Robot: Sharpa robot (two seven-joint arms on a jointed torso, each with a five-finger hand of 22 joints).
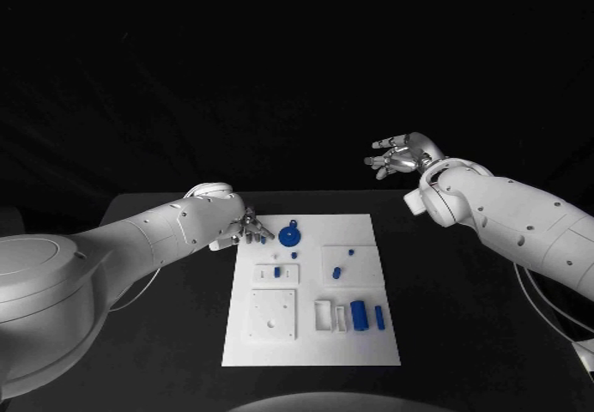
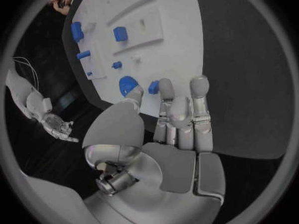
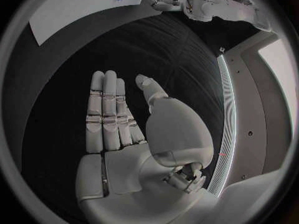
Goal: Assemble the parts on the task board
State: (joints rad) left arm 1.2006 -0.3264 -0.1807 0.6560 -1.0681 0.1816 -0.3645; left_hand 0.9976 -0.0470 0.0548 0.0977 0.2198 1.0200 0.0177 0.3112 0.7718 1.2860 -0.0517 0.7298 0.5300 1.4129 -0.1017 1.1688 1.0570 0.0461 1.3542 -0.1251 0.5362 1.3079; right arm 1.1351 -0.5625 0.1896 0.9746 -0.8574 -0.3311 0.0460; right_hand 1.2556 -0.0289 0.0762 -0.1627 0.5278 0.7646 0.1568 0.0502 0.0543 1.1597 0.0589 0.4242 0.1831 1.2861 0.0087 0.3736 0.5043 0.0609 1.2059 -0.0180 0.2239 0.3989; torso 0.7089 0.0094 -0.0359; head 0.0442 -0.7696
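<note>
The white task board lies in the middle of the black table. My left hand is down at its far left corner, fingers stretched out and apart. A small blue piece lies on the board between the thumb tip and the neighbouring fingertip. Beside it sits a round blue part. My right hand is raised beyond the board's far right corner, open and holding nothing; its flat palm faces the dark table. Several blue parts lie nearer on the board.
White raised blocks and a white slotted holder stand on the board's near half. Small blue pieces rest in the plates at its middle. Bare black table lies on both sides of the board.
</note>
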